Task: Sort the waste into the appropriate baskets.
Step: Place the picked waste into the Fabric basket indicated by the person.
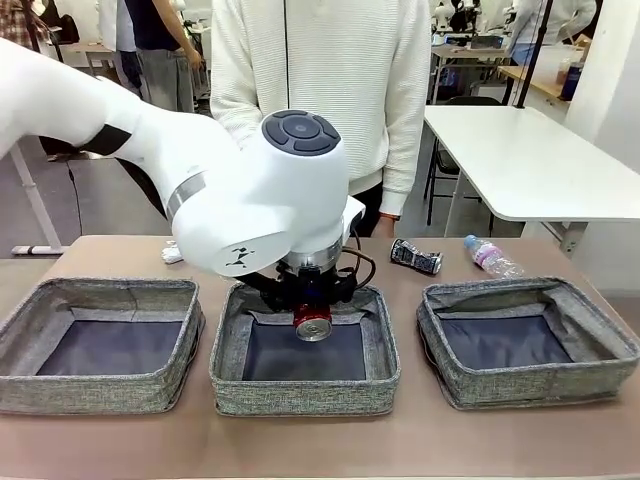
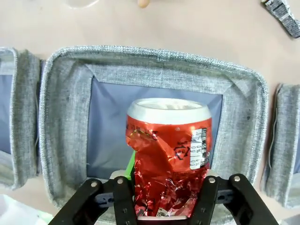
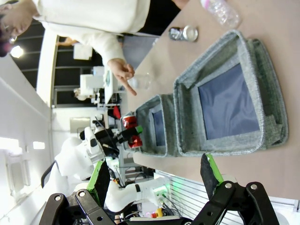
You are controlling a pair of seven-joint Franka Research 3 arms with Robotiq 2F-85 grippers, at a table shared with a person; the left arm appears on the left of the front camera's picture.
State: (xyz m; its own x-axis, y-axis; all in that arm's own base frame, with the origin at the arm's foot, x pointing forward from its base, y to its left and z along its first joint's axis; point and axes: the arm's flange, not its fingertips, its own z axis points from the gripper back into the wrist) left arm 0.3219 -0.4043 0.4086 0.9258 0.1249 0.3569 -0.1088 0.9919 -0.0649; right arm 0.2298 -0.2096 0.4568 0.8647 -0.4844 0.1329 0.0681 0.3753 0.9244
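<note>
A crushed red can (image 1: 312, 322) (image 2: 168, 154) hangs on its side between the fingers of my left gripper (image 1: 312, 303) (image 2: 166, 176), just above the dark bottom of the middle basket (image 1: 300, 395) (image 2: 154, 57). The jaws stand spread about as wide as the can, and a green pad (image 2: 131, 161) shows clear of its left side. My right gripper (image 3: 157, 180) is open and holds nothing, off to the side of the right basket (image 1: 530, 385) (image 3: 262, 140). A crushed dark can (image 1: 416, 257) (image 3: 183, 33) and a small clear bottle (image 1: 492, 257) (image 3: 220, 11) lie on the table behind the baskets.
The left basket (image 1: 100, 390) has nothing showing in it. A small white wad (image 1: 172, 253) lies behind it, and a clear cup (image 3: 140, 80) stands near the person's hand (image 3: 122, 72). The person stands at the far edge behind the middle basket.
</note>
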